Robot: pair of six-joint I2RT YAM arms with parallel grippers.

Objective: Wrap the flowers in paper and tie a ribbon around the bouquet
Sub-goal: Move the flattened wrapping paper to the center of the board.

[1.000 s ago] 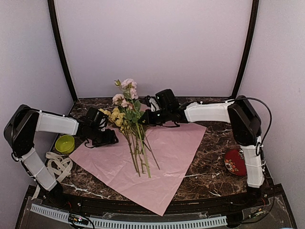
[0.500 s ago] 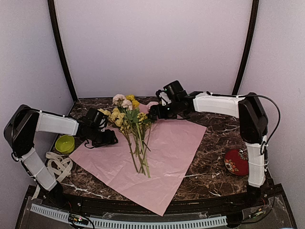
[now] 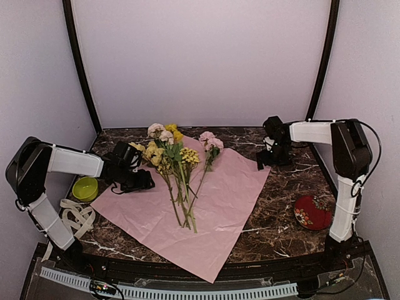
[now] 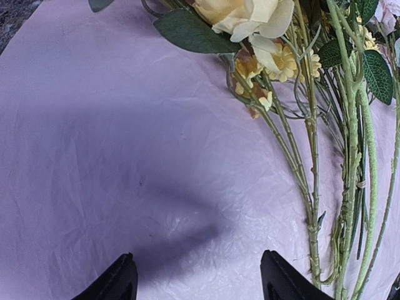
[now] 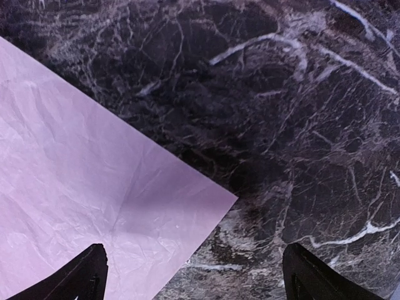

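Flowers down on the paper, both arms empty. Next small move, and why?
Probably lower the right fingers onto the right-hand corner of the paper and pinch it for folding. They hang open just over that corner, and the flowers lie unwrapped across the flat sheet.

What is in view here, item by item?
table: one, dark marble
paper: one sheet, pinkish lilac, spread flat on the table
flowers: one loose bunch, yellow, cream, pink, green stems, on the paper
ribbon: one, cream, heaped at the table's left near edge
bowl: one, yellow-green, left of the paper
dish: one, red, table's right near side
left fingers: two, black, apart, over the paper beside the stems
right fingers: two, black, apart, over the paper's right corner
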